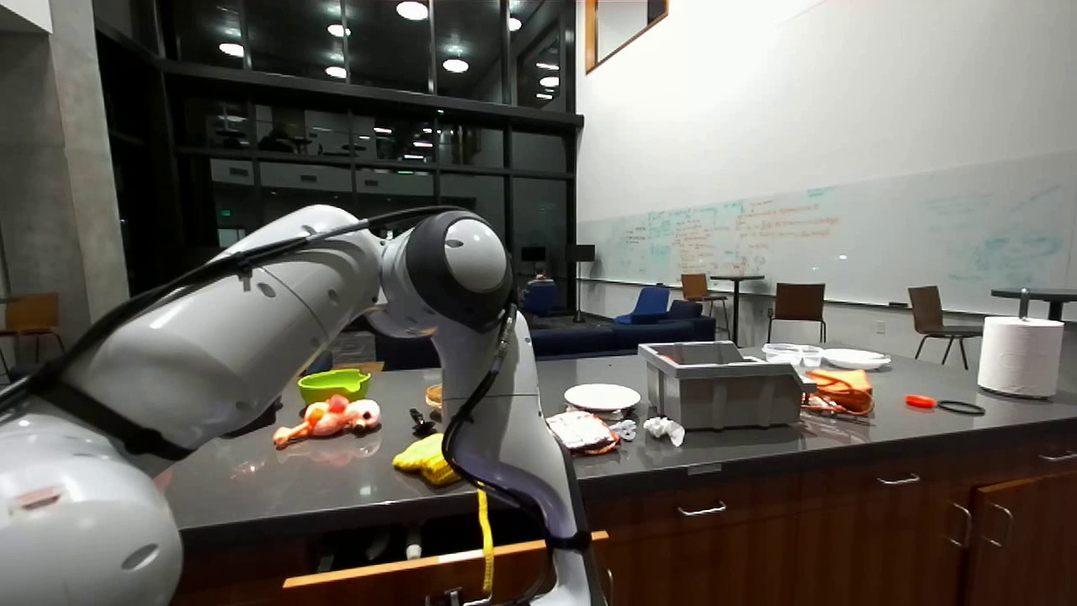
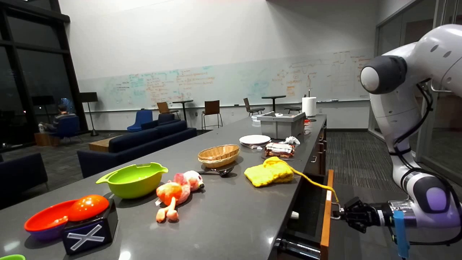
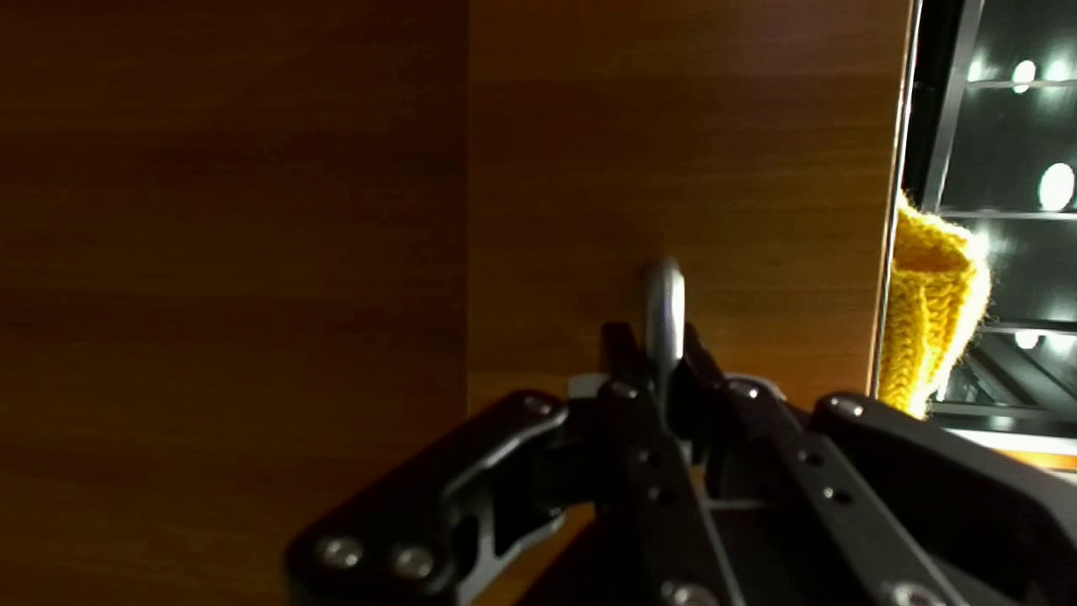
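Observation:
My gripper is shut on the silver drawer handle, with one black finger on each side of it. In an exterior view the gripper meets the handle in front of the wooden drawer. The drawer stands partly open, with a dark inside and a white-tipped item in it. A yellow knitted item lies on the counter edge above the drawer, and its yellow strand hangs over the drawer front. Yellow knit also shows beyond the drawer edge in the wrist view.
The grey counter bears a pink plush toy, a green bowl, wicker baskets, a black utensil, a white plate, a snack packet and a grey bin. A black box stands at the near end.

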Tool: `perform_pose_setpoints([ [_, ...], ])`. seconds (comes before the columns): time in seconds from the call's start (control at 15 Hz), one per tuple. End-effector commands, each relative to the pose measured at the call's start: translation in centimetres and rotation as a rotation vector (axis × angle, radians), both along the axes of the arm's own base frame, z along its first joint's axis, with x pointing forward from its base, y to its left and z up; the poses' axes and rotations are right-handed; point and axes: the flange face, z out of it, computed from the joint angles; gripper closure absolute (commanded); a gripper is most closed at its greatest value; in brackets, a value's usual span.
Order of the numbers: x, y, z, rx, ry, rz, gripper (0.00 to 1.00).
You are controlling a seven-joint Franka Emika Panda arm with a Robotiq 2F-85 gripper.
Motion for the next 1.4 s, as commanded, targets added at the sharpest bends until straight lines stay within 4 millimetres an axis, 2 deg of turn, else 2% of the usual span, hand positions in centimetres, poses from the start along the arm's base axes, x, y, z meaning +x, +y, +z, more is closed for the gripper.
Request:
perform_pose_setpoints([
  [0.0,-2.2,-3.1,-2.6,-0.099,0.104,-0.05,0.97],
  [0.67,-4.0,-4.3,-2.5,-0.12,0.118,-0.075,0.97],
  [1.33,-4.3,-4.3,-2.0,-0.128,0.124,-0.085,0.97],
])
